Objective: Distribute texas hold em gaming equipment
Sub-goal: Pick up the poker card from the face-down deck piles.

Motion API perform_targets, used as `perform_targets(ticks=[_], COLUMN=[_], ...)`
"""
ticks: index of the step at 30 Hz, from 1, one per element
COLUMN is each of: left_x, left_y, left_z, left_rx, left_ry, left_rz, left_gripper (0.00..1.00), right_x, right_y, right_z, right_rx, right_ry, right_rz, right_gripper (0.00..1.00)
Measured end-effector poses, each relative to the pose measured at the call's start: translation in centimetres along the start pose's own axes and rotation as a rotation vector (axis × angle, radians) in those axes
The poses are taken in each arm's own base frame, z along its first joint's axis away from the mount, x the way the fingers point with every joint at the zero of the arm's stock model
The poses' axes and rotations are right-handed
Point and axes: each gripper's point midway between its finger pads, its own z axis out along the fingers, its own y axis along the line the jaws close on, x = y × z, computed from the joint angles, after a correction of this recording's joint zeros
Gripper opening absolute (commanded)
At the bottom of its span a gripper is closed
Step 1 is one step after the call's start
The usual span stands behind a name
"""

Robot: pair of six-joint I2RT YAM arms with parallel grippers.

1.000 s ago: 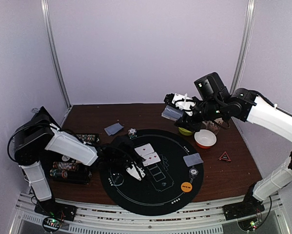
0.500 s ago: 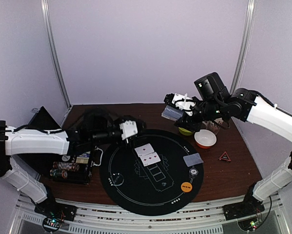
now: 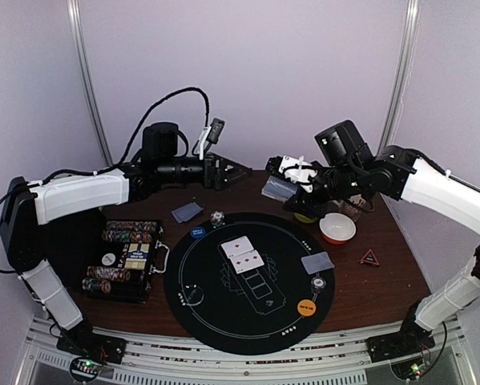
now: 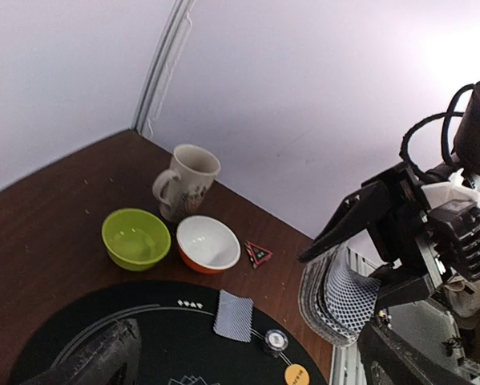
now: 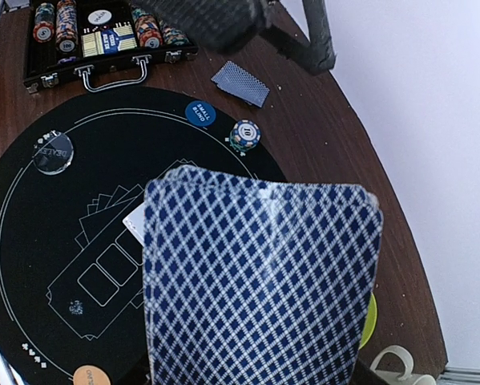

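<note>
My right gripper point(image 3: 292, 186) is shut on a deck of blue-backed cards point(image 3: 276, 188), held in the air over the table's far side; the deck point(image 5: 260, 281) fills the right wrist view. My left gripper point(image 3: 227, 171) hangs open and empty just left of that deck point(image 4: 336, 297), apart from it. On the black mat point(image 3: 223, 321) lie two face-up cards point(image 3: 244, 254), a face-down card point(image 3: 317, 262), a blue disc point(image 3: 197, 233), an orange disc point(image 3: 306, 307) and a clear disc point(image 3: 318, 282). Another face-down card point(image 3: 187, 212) and a red triangle point(image 3: 369, 257) lie on the wood.
A chip case point(image 3: 127, 257) stands open left of the mat. A chip stack point(image 3: 216, 217) sits at the mat's far edge. The green bowl point(image 3: 305, 215), white-orange bowl point(image 3: 337, 228) and mug point(image 4: 185, 181) stand under and beside the right arm.
My left arm lifted off the mat and swung back and right toward the held deck, its gripper opening wide. The blue disc now shows at the mat's edge. The right arm barely moved.
</note>
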Motion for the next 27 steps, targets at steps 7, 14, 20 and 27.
perform_targets(ticks=[7,14,20,27], left_x=[2.1,3.0,4.2,4.3], left_y=[-1.4,-2.0,-1.5,-0.9], left_z=[1.4,2.0,2.6,2.7], left_rx=[0.065,0.092,0.066,0.019], left_ry=[0.102,0.139,0.181,0.208], left_rz=[-0.067,-0.08,-0.09,-0.054], left_gripper=[0.93,0.87,0.78,0.62], right_x=[-0.4,-1.4,-1.7,-2.1], right_y=[1.0,2.0,2.9,3.2], right_z=[1.3,2.3,2.9,3.1], right_rx=[-0.037,-0.063,-0.083,-0.084], right_ry=[-0.002,-0.006,-0.002,-0.005], right_rz=[-0.004,-0.022,-0.038,-0.046], right_gripper=[0.51,0.51,0.51,0.51])
